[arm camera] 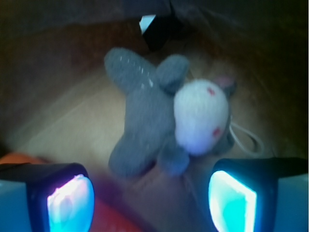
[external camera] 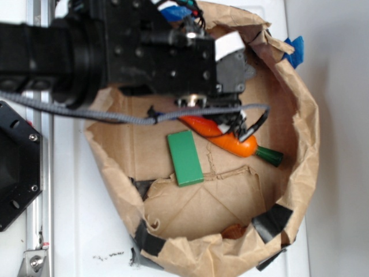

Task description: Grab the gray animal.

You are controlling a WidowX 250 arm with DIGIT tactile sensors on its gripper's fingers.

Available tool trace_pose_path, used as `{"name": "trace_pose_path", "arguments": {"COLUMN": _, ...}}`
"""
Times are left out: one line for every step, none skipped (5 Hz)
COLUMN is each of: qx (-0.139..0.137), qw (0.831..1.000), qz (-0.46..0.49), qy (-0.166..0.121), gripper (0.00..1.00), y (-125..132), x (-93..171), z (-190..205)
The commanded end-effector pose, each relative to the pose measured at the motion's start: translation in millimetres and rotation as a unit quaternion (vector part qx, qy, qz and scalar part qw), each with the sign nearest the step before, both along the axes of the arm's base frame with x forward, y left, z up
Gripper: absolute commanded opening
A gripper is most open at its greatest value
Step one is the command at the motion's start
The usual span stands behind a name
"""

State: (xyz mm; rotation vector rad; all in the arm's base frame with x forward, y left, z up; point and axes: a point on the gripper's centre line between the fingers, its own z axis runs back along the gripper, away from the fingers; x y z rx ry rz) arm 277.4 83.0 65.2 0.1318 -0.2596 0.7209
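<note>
In the wrist view the gray animal [arm camera: 154, 121], a small gray plush with a cream-white face, red dots and a thin white string loop, lies on the brown paper floor just ahead of my gripper [arm camera: 152, 203]. The two glowing blue fingertips [arm camera: 70, 203] stand wide apart with nothing between them, so the gripper is open. The plush sits beyond the tips, centred between them. In the exterior view the black arm and gripper body [external camera: 225, 75] hang over the back of the paper bag and hide the gray animal.
A brown paper bag [external camera: 300, 144] with rolled-down walls surrounds the area. Inside lie a green rectangular block [external camera: 185, 157] and an orange toy carrot [external camera: 230, 141] with a green stem. A gray cable [external camera: 115, 115] crosses the bag. Black tape patches the rim.
</note>
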Motion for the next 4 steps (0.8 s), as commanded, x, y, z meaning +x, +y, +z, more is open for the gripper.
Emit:
{"name": "trace_pose_path", "arguments": {"qx": 0.015, "qw": 0.999, "qz": 0.024, "qy": -0.032, "gripper": 1.00, "y": 15.9, "x": 14.5, "z": 10.0}}
{"name": "trace_pose_path", "arguments": {"qx": 0.024, "qw": 0.997, "qz": 0.044, "qy": -0.051, "gripper": 1.00, "y": 21.6, "x": 14.7, "z": 9.2}}
{"name": "trace_pose_path", "arguments": {"qx": 0.030, "qw": 0.996, "qz": 0.047, "qy": -0.064, "gripper": 1.00, "y": 27.5, "x": 15.9, "z": 8.7}}
{"name": "trace_pose_path", "arguments": {"qx": 0.026, "qw": 0.997, "qz": 0.041, "qy": -0.059, "gripper": 1.00, "y": 29.2, "x": 18.9, "z": 4.2}}
